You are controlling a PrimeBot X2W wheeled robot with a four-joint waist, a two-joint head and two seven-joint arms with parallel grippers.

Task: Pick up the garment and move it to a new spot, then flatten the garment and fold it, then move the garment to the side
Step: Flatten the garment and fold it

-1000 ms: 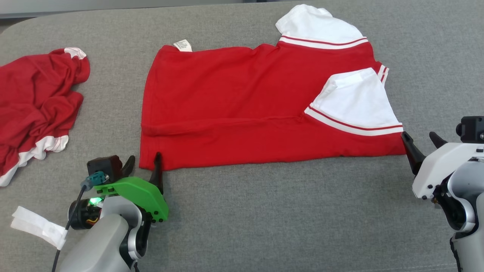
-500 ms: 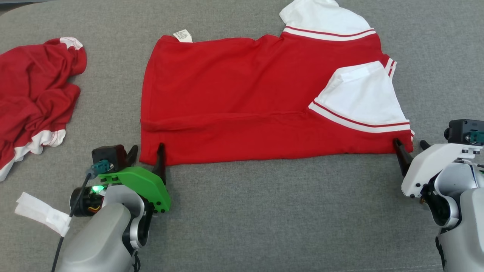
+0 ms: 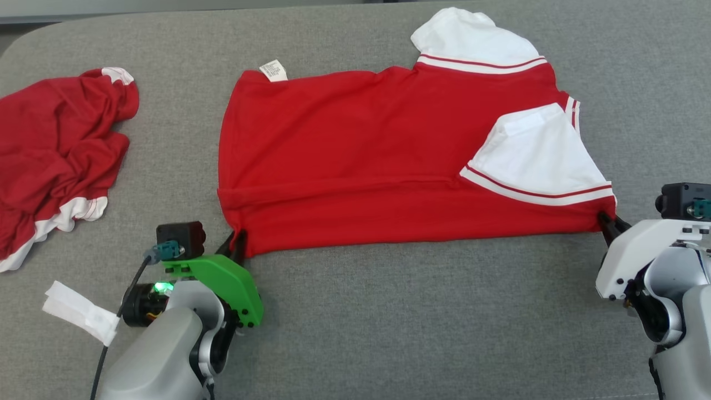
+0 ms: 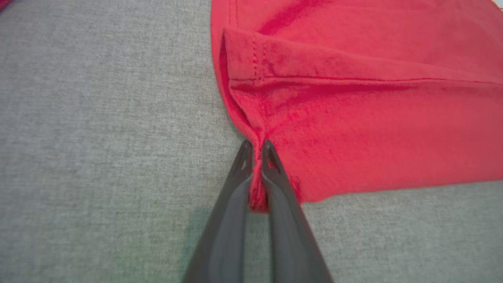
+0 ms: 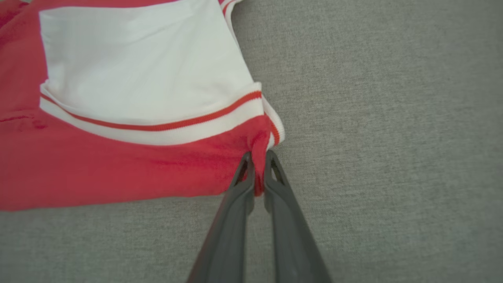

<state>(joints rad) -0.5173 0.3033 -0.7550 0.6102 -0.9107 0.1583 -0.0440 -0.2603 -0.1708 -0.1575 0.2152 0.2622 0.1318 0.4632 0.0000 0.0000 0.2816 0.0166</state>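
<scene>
Head view: I see a red shirt [image 3: 361, 161] with white sleeves, folded lengthwise and lying mostly flat on a grey pad [image 3: 389, 322]. One sleeve [image 3: 536, 153] is folded over the shirt's red body near its right end. The other sleeve [image 3: 466, 36] sticks out past the shirt's far edge. A small white label [image 3: 273, 70] shows at the shirt's far left corner. A crumpled garment [image 3: 55, 155], also red with white trim, lies well to the left of the shirt and apart from it.

My left gripper [image 3: 238, 244], on the arm with the green housing, sits at the shirt's near left corner. My right gripper [image 3: 608, 222], on the white arm, sits at the shirt's near right corner, just below the folded sleeve's striped cuff.

Left wrist view: the two dark fingers are pinched together on a bunch of red hem at that corner. A stitched fold ridge crosses the shirt just beyond them.

Right wrist view: the fingers are pinched together on a twist of red cloth at the corner, touching the white cuff with its red stripe.
</scene>
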